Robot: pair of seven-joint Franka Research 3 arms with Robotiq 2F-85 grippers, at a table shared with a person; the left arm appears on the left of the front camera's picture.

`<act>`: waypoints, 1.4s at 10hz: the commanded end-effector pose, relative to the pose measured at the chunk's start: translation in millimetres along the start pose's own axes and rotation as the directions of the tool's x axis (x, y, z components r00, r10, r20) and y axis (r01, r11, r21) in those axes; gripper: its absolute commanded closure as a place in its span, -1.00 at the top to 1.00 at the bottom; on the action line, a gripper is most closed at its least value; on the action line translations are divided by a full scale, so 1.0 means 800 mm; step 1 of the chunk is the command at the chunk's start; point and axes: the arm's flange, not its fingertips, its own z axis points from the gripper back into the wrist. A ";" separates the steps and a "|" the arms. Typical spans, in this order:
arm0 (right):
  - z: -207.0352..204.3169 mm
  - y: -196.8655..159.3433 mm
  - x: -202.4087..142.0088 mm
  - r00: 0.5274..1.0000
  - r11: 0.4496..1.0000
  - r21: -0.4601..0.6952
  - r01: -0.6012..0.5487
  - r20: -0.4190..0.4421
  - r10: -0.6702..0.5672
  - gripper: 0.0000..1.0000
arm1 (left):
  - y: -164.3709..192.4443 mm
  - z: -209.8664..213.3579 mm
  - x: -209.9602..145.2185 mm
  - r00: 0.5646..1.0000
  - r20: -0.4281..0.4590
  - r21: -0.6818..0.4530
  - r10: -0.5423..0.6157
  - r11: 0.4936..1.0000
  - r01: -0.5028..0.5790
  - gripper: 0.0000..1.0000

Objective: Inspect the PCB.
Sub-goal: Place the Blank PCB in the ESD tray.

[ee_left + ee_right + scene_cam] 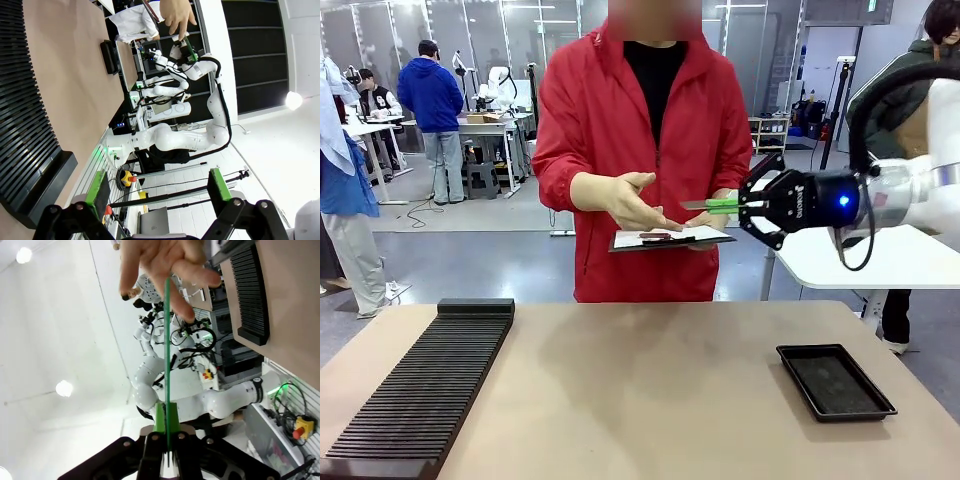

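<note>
The PCB [712, 206] showed edge-on from the front, a thin bright green strip held level in the air above the far side of the table [650, 390], just over the person's clipboard [672, 240]. In the right wrist view the same board [167, 355] was a hairline of green running straight up from the pads toward the person's hand [162, 267]; its face could not be read from either angle, so the surface pattern stayed out of sight.

The right gripper [750, 205] came in from the right side, wrist turned sideways, jaws clamped tight on the board's near end with the green pads [160, 420] pressed flat against both faces. The far end of the board reached the person's open hand [632, 200], palm turned inward and fingers spread; from the front the board seemed to touch the fingertips, though actual contact was hard to confirm. The person's other hand supported the clipboard with its white paper from beneath.

The left gripper [159, 192] was spread wide, its two green-padded fingers [219, 184] well apart with nothing between them, looking across the table edge toward the other arm. On the table the black slotted rack [430, 385] lay at the left and the shallow black tray [834, 381] at the right, both well apart from the handover.
</note>
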 end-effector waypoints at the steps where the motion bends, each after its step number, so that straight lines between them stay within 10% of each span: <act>1: 0.044 0.013 -0.031 0.993 0.992 -0.043 -0.115 -0.006 0.115 -0.96 | 0.000 0.001 -0.001 1.000 -0.001 0.015 0.002 1.000 -0.002 1.00; 8: 0.169 -0.110 -0.025 0.954 0.844 -0.459 -0.278 -0.026 0.300 -0.96 | 0.000 0.001 -0.001 1.000 -0.001 0.015 0.002 1.000 -0.002 1.00; 14: 0.206 -0.169 0.005 0.953 0.821 -0.516 -0.243 0.030 0.301 -0.96 | 0.000 0.001 -0.001 1.000 -0.001 0.015 0.002 1.000 -0.002 1.00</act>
